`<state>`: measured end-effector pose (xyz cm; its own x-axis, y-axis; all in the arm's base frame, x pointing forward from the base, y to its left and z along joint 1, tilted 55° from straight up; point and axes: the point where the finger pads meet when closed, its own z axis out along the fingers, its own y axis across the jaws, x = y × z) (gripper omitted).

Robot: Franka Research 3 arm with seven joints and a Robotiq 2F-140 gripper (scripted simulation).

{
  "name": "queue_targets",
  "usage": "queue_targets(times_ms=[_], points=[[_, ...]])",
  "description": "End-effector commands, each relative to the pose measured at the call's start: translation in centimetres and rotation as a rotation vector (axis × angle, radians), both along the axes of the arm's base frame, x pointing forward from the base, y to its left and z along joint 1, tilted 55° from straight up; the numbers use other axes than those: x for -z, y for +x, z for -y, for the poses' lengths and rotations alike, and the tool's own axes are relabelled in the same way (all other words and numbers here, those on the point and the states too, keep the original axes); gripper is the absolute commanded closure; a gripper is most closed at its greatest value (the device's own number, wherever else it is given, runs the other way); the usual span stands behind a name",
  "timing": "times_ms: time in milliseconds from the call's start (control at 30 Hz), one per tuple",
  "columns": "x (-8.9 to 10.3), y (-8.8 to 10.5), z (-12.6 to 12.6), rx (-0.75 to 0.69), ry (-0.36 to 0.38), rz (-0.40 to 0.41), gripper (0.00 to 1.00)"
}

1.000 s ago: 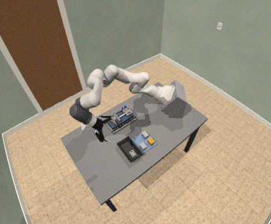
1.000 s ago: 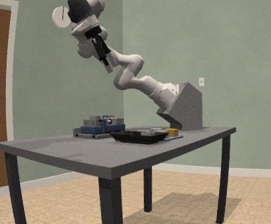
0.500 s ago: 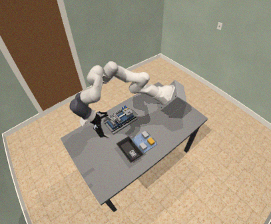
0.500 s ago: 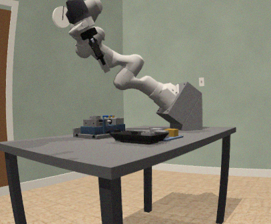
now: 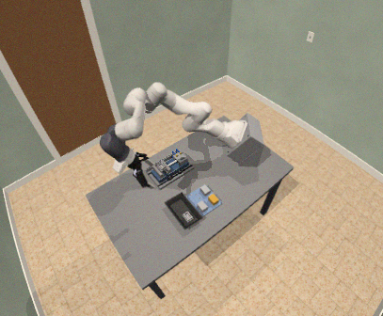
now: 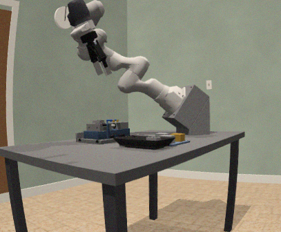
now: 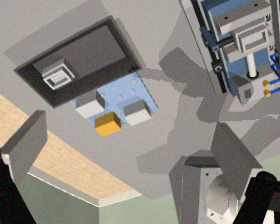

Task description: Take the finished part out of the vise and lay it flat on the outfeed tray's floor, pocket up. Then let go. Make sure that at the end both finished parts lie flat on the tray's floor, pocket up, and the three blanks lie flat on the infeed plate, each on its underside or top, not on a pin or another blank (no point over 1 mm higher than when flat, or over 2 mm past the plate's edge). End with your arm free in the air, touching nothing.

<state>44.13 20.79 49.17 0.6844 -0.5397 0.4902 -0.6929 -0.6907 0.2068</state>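
While the gripper [image 6: 101, 65] hangs high above the table [image 5: 140, 235] with its fingers spread fully apart and nothing between them, the finished part [image 7: 58, 76] lies in the outfeed tray [image 7: 118, 39], at about eight o'clock on its floor in the wrist view (the pocket faces up). The vise [image 7: 240, 23] sits at two o'clock from the tray in that view. A blue mat [image 7: 120, 90] with grey blocks and a yellow block [image 7: 107, 123] lies just beside the tray.
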Motion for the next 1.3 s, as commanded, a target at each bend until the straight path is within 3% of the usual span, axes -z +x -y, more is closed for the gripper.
queue_targets(times_ms=[0, 1267], points=[[-0.1, 0.1, 0.2, -0.11, -0.027, -0.049, 0.0], [-1.6, -4.0, 10.2, -0.639, -0.287, -0.274, 0.0]])
